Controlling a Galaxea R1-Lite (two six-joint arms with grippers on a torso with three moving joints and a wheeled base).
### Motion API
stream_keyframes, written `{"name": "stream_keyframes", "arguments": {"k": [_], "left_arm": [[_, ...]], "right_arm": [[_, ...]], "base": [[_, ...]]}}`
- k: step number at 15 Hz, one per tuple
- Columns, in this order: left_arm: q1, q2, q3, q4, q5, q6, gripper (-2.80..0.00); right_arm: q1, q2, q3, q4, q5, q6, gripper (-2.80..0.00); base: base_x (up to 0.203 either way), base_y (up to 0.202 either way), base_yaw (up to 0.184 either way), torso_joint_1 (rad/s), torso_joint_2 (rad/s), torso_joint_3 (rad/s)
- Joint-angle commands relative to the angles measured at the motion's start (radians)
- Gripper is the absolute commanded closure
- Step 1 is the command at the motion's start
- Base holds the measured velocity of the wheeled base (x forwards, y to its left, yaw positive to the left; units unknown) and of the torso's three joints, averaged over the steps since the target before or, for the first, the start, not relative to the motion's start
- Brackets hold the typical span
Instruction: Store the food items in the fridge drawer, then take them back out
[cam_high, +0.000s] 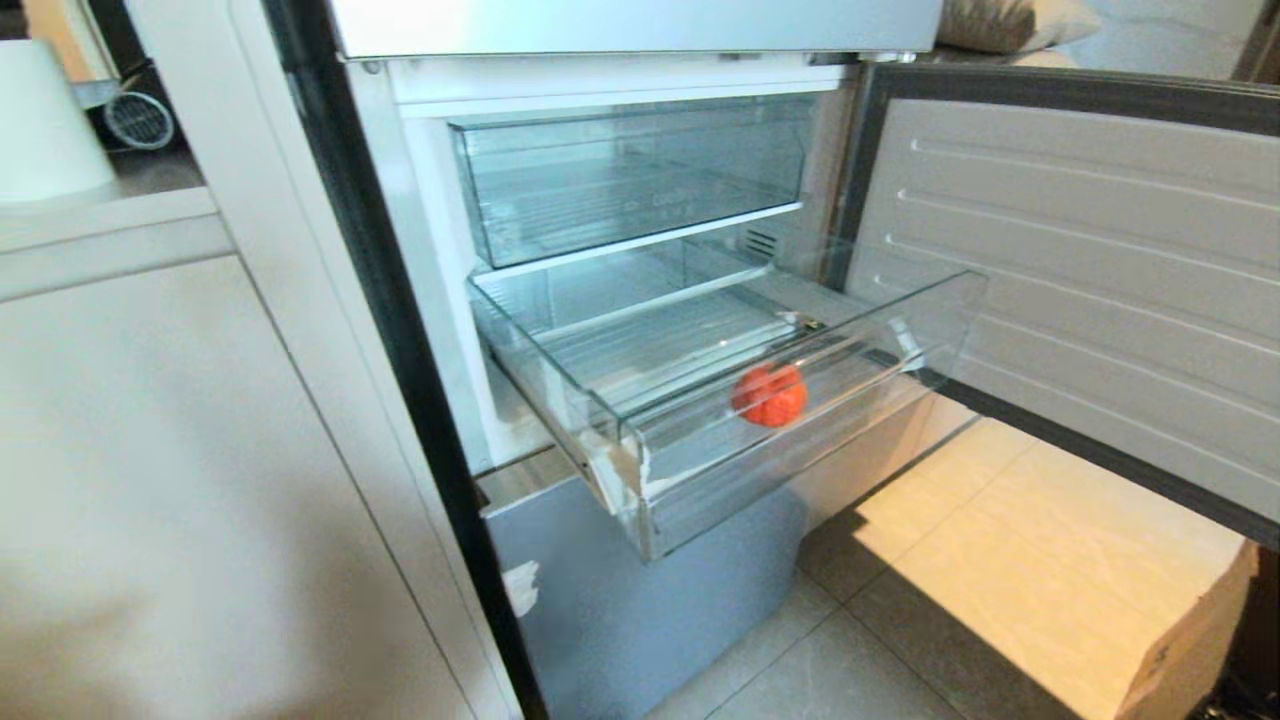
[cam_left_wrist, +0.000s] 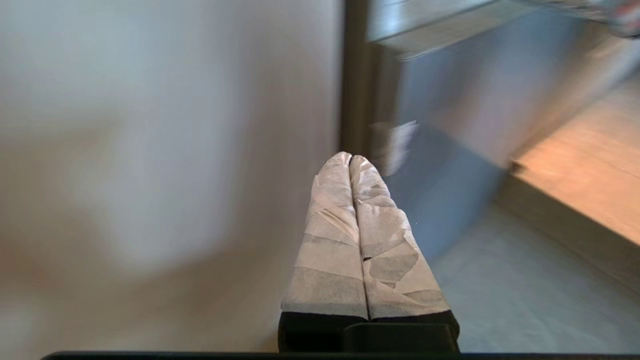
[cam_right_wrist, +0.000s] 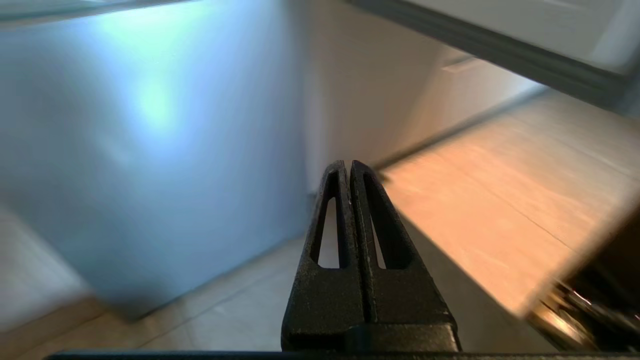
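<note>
Clear fridge drawer (cam_high: 560, 385) holds one orange-red food item (cam_high: 769, 395).

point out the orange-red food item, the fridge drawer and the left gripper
orange-red food item (cam_high: 769, 395), head view, middle of lump
fridge drawer (cam_high: 700, 470), head view, front wall
left gripper (cam_left_wrist: 350, 159), left wrist view, between fingertips

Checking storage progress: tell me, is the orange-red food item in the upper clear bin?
No, the food item lies in the pulled-out fridge drawer below it.
</note>
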Motion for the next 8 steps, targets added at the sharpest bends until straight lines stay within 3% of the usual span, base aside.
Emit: {"name": "stream_keyframes", "arguments": {"k": [1, 8], "left_arm": [[0.000, 0.001, 0.000, 0.000, 0.000, 0.000, 0.00], [0.000, 0.001, 0.000, 0.000, 0.000, 0.000, 0.00]], "right_arm": [[0.000, 0.001, 0.000, 0.001, 0.000, -0.001, 0.00], [0.000, 0.002, 0.000, 0.001, -0.001, 0.001, 0.00]], "base": [[0.000, -0.008, 0.171, -0.002, 0.00, 0.011], [0.000, -0.008, 0.175, 0.001, 0.00, 0.002]]}}
